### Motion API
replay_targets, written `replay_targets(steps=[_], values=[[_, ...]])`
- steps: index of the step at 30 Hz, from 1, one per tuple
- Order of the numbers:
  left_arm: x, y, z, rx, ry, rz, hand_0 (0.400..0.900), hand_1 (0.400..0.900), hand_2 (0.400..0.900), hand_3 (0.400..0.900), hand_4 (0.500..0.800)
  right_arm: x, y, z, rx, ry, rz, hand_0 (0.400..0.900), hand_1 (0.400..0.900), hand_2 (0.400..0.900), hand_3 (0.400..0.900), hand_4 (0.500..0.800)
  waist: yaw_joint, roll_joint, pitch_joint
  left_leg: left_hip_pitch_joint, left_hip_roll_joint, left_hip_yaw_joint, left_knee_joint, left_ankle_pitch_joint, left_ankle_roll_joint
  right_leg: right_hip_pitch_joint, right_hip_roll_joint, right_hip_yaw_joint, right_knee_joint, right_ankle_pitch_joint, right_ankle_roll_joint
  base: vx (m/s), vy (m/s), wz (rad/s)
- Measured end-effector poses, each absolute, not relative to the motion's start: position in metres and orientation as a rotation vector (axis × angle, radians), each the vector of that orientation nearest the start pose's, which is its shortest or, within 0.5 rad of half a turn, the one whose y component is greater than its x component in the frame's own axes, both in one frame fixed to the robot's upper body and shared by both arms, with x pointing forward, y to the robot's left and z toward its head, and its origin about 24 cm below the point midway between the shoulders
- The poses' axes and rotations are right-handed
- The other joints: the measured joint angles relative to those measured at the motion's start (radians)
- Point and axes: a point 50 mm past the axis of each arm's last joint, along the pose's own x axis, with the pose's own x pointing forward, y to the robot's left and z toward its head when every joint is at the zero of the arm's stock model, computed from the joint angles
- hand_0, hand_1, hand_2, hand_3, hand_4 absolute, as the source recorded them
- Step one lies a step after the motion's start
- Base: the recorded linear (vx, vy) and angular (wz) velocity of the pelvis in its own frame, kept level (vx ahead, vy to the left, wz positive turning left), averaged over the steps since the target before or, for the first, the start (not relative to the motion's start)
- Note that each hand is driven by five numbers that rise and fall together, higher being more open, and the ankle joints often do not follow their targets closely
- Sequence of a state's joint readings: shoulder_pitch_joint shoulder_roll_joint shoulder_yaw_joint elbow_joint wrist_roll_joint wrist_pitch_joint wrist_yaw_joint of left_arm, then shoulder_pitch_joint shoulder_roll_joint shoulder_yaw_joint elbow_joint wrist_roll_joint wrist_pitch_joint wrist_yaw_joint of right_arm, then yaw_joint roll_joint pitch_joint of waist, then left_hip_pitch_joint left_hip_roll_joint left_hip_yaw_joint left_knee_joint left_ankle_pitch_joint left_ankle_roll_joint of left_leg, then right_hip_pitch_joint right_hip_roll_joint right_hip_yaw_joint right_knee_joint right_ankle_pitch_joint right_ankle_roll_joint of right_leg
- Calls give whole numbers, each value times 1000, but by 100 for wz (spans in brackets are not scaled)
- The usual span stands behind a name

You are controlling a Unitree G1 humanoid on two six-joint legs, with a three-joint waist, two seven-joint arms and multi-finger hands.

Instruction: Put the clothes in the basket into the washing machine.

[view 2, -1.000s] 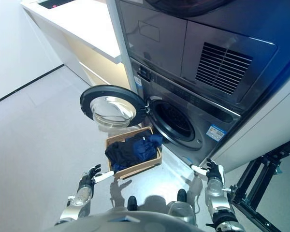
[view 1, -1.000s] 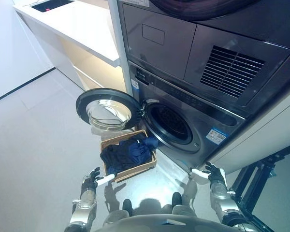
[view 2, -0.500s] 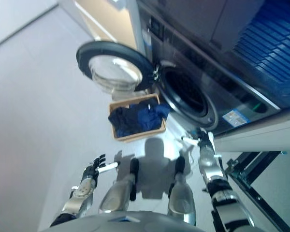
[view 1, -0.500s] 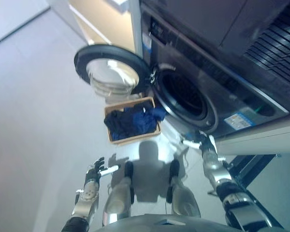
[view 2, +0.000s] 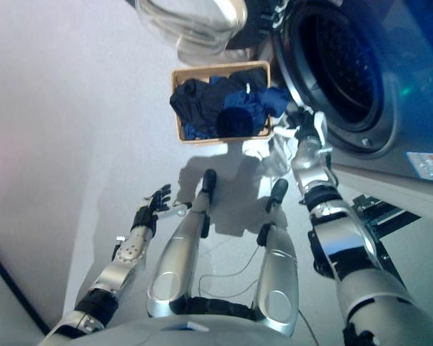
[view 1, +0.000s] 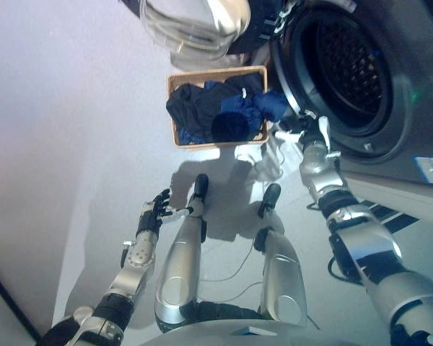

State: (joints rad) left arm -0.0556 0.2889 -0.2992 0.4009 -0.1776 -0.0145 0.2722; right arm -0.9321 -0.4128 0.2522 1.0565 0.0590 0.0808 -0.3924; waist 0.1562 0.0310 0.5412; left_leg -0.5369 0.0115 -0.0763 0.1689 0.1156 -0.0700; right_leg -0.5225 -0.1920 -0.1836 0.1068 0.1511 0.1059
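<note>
A tan wicker basket [view 1: 172, 108] stands on the floor in front of the washing machine. It holds dark navy and blue clothes [view 1: 218, 112]; one blue piece hangs over its right rim toward the machine. The machine's round drum opening [view 1: 345, 63] is open at the upper right. My right hand [view 1: 309, 131] is open, low beside the drum's lower left rim and just right of the basket, holding nothing. My left hand [view 1: 155, 213] is open with fingers spread, above the floor well below the basket, empty.
The machine's round glass door [view 1: 195, 21] is swung open above the basket's far side. The grey machine front [view 1: 418, 108] fills the right. A black metal frame [view 2: 375, 209] stands on the floor at the right. Grey floor lies to the left.
The whole view has tilted down and moved closer, so the camera moved. My right hand now lies nearer the drum's rim and the basket's right side. Both hands stay open and empty.
</note>
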Motion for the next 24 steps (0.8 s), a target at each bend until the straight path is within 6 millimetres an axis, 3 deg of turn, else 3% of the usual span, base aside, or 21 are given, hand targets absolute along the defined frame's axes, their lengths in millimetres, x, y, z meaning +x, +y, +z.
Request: replay_targets(steps=[5, 11, 15, 21, 24], values=[[249, 157, -23, 230, 274, -7, 900, 900, 900, 900, 800, 403, -249, 161, -593, 41, -511, 900, 900, 900, 900, 800, 15, 7, 4, -130, -30, -26, 47, 8, 11, -122, -33, -18, 70, -17, 1, -30, 61, 18], [257, 142, -6, 231, 190, -72, 900, 900, 900, 900, 800, 406, -263, 202, -611, -40, -580, 900, 900, 900, 900, 800, 38, 33, 15, -252, -69, -49, 113, 3, 24, -255, -85, -20, 198, -65, 6, -17, 58, 16], [258, 142, -4, 242, 174, -75, 900, 900, 900, 900, 800, 409, -260, 214, -593, -66, -584, 900, 900, 900, 900, 800, 51, 39, 17, -302, -93, -53, 142, -1, 30, -309, -113, -16, 247, -83, 11, 0, 24, 14], [260, 138, 2, 233, 150, -90, 900, 900, 900, 900, 800, 407, -272, 227, -648, -77, -630, 900, 900, 900, 900, 800, 68, 52, 19, -353, -120, -59, 161, 1, 34, -364, -148, -16, 305, -106, 20, 53, 11, 7], [261, 132, 10, 234, 114, -119, 900, 900, 900, 900, 800, 403, -282, 232, -699, -79, -660, 900, 900, 900, 900, 800, 78, 54, 19, -374, -130, -58, 178, -1, 37, -392, -152, 12, 336, -119, 22, -11, 1, 14]])
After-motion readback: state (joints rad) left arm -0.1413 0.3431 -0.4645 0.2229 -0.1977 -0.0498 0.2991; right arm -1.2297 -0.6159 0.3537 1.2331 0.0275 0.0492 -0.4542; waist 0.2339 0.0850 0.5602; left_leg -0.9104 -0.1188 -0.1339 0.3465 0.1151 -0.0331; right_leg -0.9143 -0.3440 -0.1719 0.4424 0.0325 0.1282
